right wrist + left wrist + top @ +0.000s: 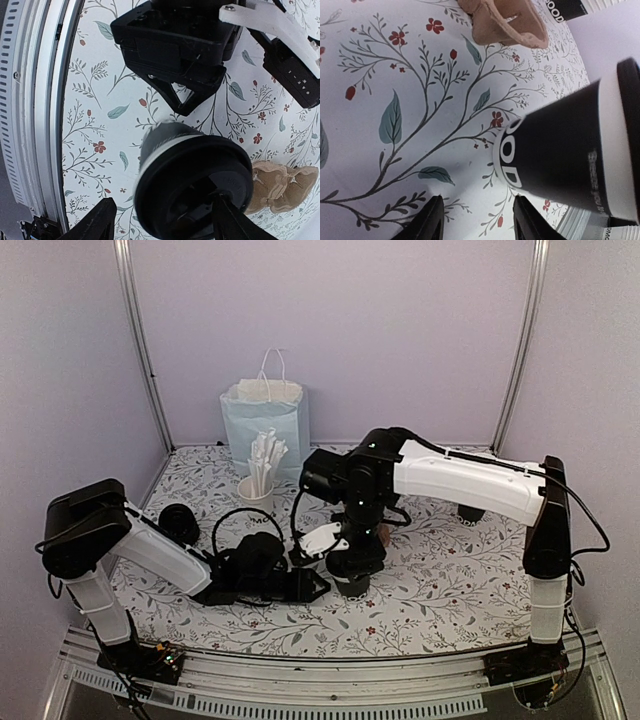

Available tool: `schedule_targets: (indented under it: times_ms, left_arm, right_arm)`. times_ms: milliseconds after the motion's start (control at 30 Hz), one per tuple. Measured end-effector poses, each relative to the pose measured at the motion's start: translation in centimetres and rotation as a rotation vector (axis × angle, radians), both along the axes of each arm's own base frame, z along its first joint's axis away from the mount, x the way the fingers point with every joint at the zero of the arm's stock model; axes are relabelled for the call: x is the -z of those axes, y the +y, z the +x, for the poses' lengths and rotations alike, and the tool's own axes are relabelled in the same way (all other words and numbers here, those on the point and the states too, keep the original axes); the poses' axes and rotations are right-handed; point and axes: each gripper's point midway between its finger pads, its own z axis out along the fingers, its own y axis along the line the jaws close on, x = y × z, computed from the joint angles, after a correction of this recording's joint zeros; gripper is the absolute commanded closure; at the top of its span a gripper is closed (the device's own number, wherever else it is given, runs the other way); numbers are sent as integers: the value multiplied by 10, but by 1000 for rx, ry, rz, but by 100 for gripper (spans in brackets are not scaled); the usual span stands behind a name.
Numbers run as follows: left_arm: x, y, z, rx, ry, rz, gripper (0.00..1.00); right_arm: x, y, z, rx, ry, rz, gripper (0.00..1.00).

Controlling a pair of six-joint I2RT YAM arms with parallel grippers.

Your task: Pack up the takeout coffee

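Lilac walls (330, 330), floral counter (450, 580). There's the right gripper (166, 202) closed on the lidded black cup (195, 185) mid-counter beside the pulp carrier (282, 187); the left gripper (477, 200) hangs released over the print.

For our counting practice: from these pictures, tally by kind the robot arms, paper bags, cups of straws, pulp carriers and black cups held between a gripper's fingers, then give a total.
Robot arms: 2, the left arm and the right arm
Pale blue paper bags: 1
White cups of straws: 1
Brown pulp carriers: 1
Black cups within the right gripper: 1
Total: 6
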Motion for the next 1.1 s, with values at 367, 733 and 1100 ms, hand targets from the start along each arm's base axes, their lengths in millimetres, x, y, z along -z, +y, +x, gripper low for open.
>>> schedule_targets:
  times_ms: [367, 733, 1100]
  left_arm:
    - [-1, -2, 0, 4, -2, -8, 50]
    - [-1, -2, 1, 3, -1, -6, 50]
    - [-2, 4, 2, -15, -3, 18, 50]
  right_arm:
    - [4, 3, -1, -5, 4, -5, 31]
    - [0, 5, 0, -8, -10, 4, 30]
    - [-10, 6, 14, 1, -80, 21, 28]
